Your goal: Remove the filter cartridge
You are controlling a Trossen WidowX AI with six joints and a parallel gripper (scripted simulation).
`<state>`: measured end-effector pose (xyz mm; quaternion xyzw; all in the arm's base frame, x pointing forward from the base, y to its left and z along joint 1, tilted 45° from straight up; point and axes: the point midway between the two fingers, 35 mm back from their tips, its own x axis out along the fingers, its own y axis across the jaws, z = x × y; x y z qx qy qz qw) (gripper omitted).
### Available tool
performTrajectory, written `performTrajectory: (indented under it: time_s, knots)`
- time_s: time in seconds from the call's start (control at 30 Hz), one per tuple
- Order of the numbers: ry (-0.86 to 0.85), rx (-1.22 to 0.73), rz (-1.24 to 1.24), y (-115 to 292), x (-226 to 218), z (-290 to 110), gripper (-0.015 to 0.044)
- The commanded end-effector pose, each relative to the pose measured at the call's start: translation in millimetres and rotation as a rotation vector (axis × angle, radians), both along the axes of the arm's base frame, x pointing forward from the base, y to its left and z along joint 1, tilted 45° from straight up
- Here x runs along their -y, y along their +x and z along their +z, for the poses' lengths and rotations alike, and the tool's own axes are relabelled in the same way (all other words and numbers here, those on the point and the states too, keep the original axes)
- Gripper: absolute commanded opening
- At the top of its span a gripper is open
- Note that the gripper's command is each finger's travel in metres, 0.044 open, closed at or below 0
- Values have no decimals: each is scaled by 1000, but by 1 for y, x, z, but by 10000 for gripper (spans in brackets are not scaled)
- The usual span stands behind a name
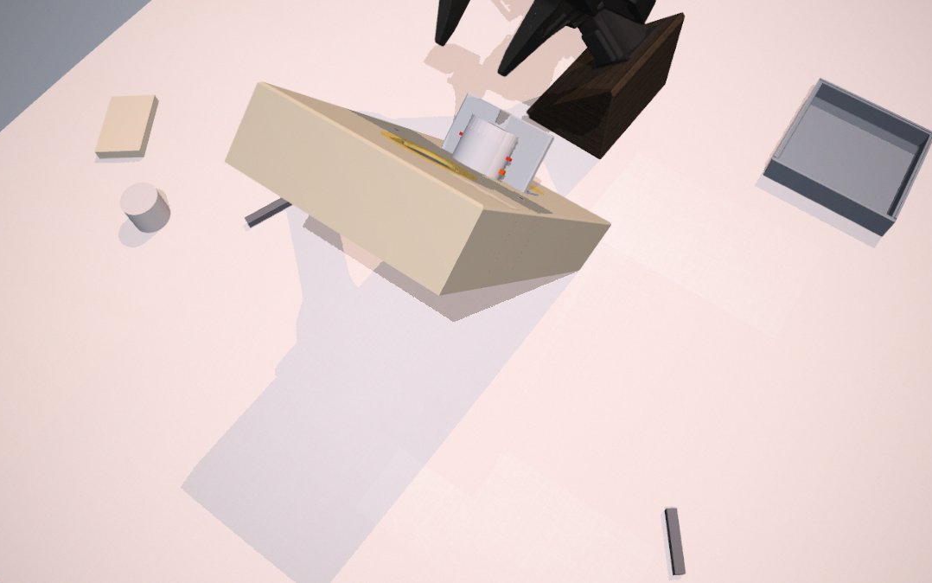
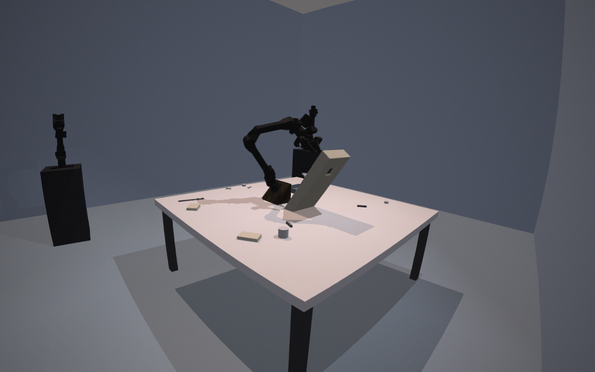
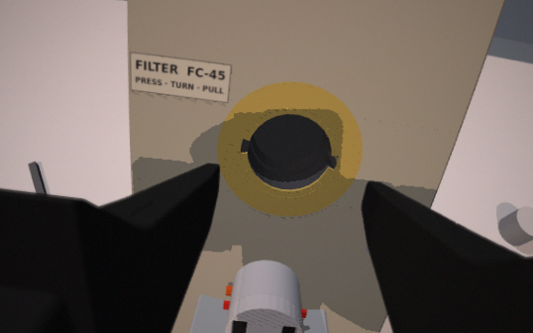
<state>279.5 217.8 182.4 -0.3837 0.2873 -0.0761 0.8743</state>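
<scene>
"What did the top view show you?"

"You had the black hand with its fingers spread, nothing between them and apart from the pale-grey round cartridge with small red tabs. That cartridge was out of its socket, on the light-grey plate at the face of the tilted beige panel. Your dark-grey square open box stood well apart on the pale tabletop."

"And the exterior view?"

"You saw the black arm arching from its dark brown wedge base towards the panel's upper part. The fingers were too small there to judge, and you couldn't make out the cartridge."

"The wrist view?"

"You looked down between two separated fingertips at a dark round hole inside a flat yellow ring. Your cartridge lay lower in the picture, its two dark slots facing you, the plate showing on both sides of it. Beside the ring, your cream rectangular label read 'FILTER FC-45, PRESS · TURN · PULL'."
</scene>
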Motion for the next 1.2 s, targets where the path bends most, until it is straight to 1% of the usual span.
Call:
performTrajectory:
  time_s: [0.0,0.13,0.2,0.27,0.3,0.4,0.47,1.17]
  knots:
    - [18,15,0,-1,-20,22,321]
    - [22,18,0,-4,-33,37,426]
    - [20,-8,-19,-5,-27,28,373]
    - [14,-81,-78,-10,-7,6,321]
    - [10,-121,-115,-14,4,-6,305]
    - [-5,-237,-245,-29,41,-37,305]
    - [-13,-282,-307,-38,56,-48,305]
    - [-13,-288,-314,-23,74,-68,305]
